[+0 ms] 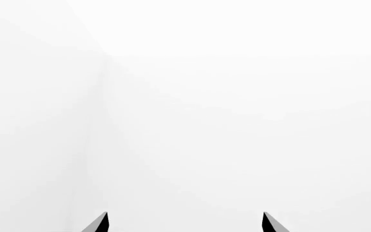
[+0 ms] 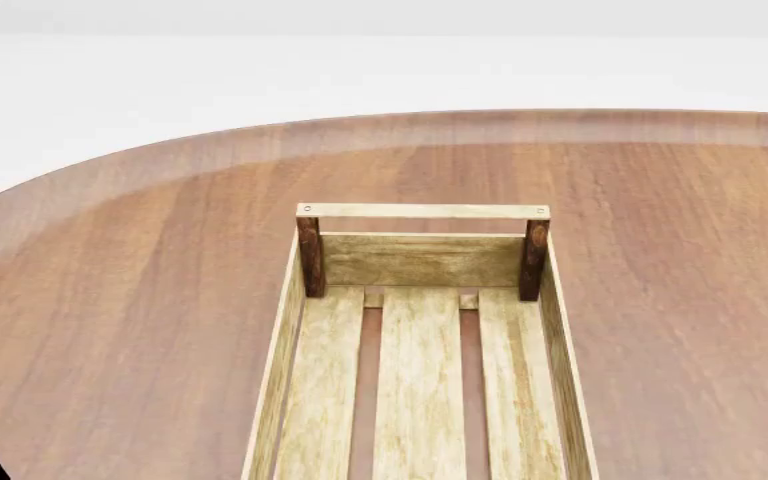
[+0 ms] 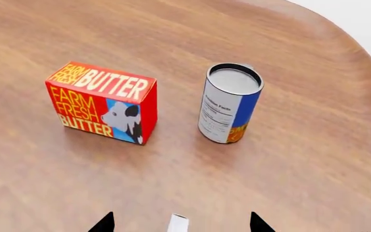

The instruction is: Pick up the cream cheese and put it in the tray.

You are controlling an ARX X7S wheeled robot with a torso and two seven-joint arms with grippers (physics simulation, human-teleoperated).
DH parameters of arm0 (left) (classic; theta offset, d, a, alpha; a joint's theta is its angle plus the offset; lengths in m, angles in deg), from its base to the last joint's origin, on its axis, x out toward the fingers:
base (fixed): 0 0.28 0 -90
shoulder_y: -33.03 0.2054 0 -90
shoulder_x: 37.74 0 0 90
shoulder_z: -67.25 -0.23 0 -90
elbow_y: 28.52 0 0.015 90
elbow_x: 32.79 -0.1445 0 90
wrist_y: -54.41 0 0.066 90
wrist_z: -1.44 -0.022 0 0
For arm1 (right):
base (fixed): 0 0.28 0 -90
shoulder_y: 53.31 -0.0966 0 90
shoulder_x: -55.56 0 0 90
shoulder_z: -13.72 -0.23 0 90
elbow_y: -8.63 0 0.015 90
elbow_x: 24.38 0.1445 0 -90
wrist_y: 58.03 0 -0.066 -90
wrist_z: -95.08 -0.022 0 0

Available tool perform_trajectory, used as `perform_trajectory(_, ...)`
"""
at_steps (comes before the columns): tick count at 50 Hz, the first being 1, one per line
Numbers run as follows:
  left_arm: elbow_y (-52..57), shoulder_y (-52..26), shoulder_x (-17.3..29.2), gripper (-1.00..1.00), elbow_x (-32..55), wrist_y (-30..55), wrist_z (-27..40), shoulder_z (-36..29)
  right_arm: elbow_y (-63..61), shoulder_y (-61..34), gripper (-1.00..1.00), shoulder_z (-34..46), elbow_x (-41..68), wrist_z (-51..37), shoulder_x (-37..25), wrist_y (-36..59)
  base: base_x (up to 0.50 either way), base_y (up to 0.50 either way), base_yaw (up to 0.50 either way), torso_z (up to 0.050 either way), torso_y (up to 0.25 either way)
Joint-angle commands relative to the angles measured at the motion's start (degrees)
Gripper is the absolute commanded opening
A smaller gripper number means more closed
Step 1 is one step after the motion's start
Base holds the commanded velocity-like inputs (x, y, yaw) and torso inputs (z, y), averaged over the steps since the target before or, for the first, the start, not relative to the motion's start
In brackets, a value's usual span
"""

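My left wrist camera shows only blank white, with the 2 dark tips of my left pincer [image 1: 185, 223] spread wide apart, released, nothing between them.

From my head camera, the tray [image 2: 423, 211] sits on the round wooden bench [image 2: 131, 300], its 3 slats bare, 2 dark posts holding the far rail.

My right wrist camera looks down on the bench, where a red butter box [image 3: 102, 101] stands near an upright can [image 3: 231, 102], the 2 apart. My right pincer [image 3: 180, 224] is released, tips wide. Between them shows a small white edge, the cream cheese [image 3: 178, 223], mostly cut off by the frame.
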Motion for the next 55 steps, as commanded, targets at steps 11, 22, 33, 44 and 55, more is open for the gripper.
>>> perform_trajectory(11, -0.1, -0.2, 0.1, 1.0, 0.0, 0.1, 0.3, -0.4, 1.8, 0.5, 1.0, 1.2, -0.6, -0.5, -0.3, -0.5, 0.0, 0.0, 0.0, 0.0, 0.0)
perform_trajectory(22, -0.2, -0.3, 0.2, 1.0, 0.0, 0.2, 0.5, -0.4, 3.6, 0.7, 1.0, 1.7, -0.6, -0.3, -0.3, -1.6, 0.0, 0.0, 0.0, 0.0, 0.0)
perform_trajectory(33, -0.4, -0.4, 0.3, 1.0, 0.1, 0.2, 0.7, -0.5, 7.4, 0.2, 1.0, 2.7, -1.1, 0.0, -0.4, -3.6, 0.0, 0.0, 0.0, 0.0, 0.0)
perform_trajectory(44, -0.4, -0.4, 0.4, 1.0, -0.1, 0.4, 0.9, -0.7, 9.9, -0.2, 1.0, 3.3, -1.2, 0.1, -0.6, -4.7, 0.0, 0.0, 0.0, 0.0, 0.0)
perform_trajectory(55, -0.2, -0.4, 0.5, 1.0, -0.2, 0.7, 1.1, -0.8, 13.4, -0.9, 1.0, 4.2, -1.5, 0.4, -0.8, -6.1, 0.0, 0.0, 0.0, 0.0, 0.0)
